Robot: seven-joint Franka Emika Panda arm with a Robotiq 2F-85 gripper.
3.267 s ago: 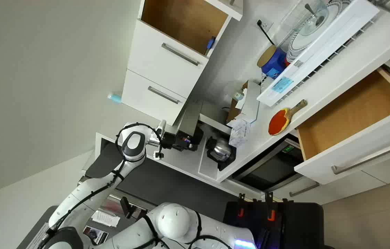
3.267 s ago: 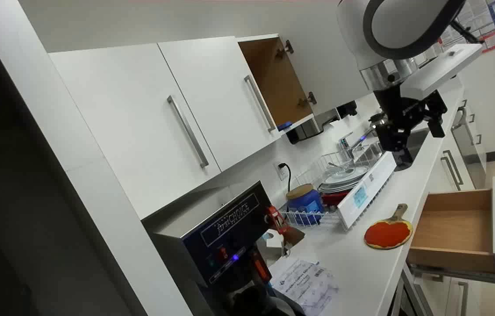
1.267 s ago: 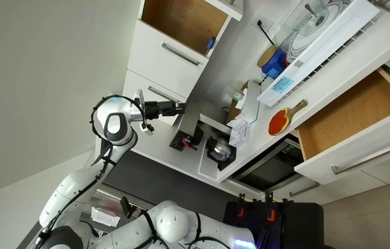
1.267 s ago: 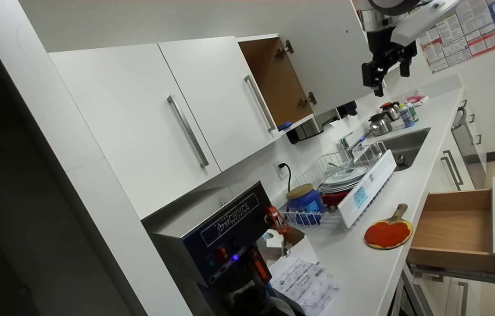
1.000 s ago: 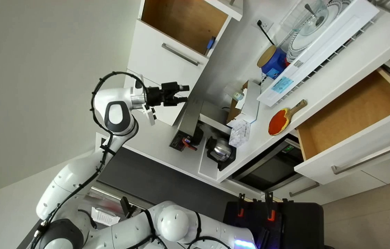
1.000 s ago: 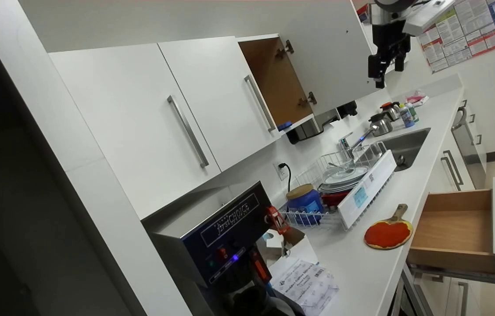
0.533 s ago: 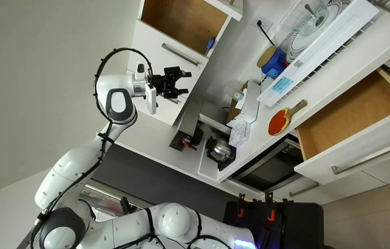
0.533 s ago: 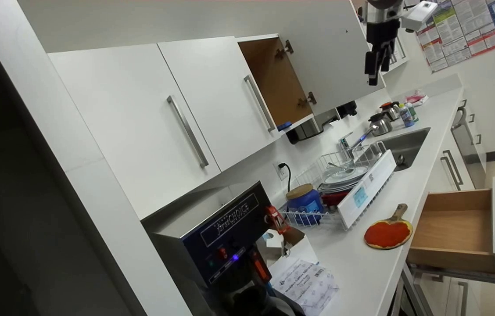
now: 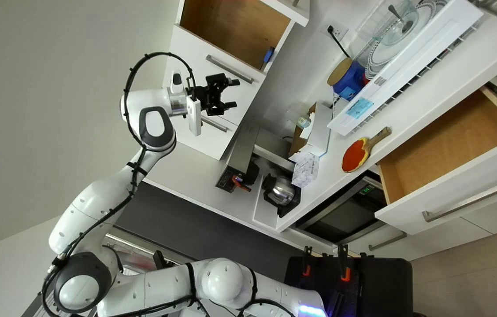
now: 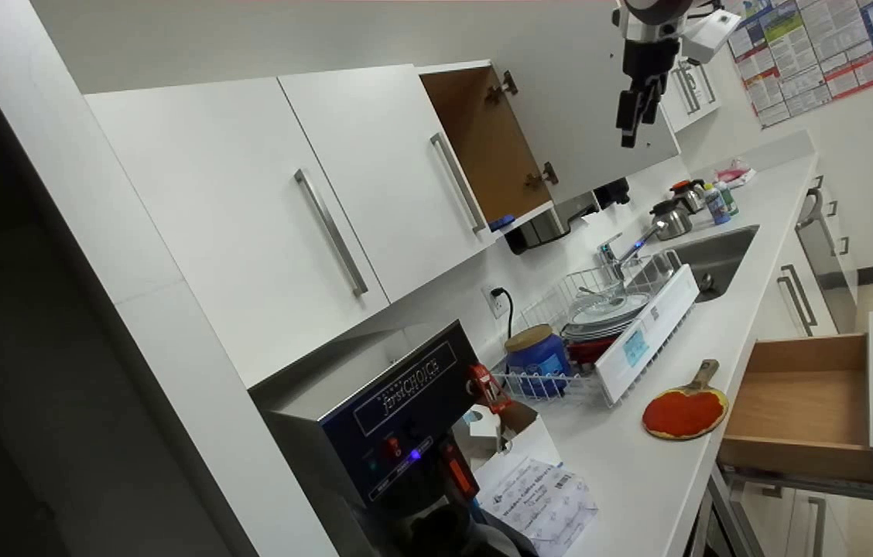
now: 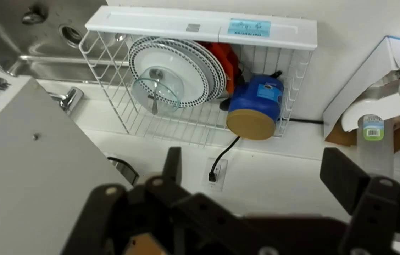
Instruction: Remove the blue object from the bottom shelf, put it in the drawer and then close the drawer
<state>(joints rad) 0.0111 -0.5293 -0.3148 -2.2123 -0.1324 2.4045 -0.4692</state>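
Note:
A small blue object (image 9: pixel 268 54) lies at the front edge of the open wall cabinet's bottom shelf; it also shows in an exterior view (image 10: pixel 501 222). It is out of sight in the wrist view. My gripper (image 9: pixel 231 93) is open and empty, raised before the closed cabinet doors in that picture and apart from the blue object. It also shows in an exterior view (image 10: pixel 638 128), and in the wrist view (image 11: pixel 251 166) its fingers are wide apart. The drawer (image 9: pixel 455 193) below the counter is pulled out with nothing visible inside; it also shows in an exterior view (image 10: pixel 800 406).
The open cabinet door (image 10: pixel 583 93) juts out; it fills the left of the wrist view (image 11: pixel 37 177). A dish rack (image 11: pixel 200 26) holds plates and a blue tub (image 11: pixel 256 102). A coffee machine (image 10: pixel 398 410), box (image 9: pixel 319 127) and pizza-like paddle (image 9: pixel 356 154) stand on the counter.
My gripper has risen from near the coffee machine to the wall cabinet's height and turned, staying open. The blue object and the open drawer have not moved.

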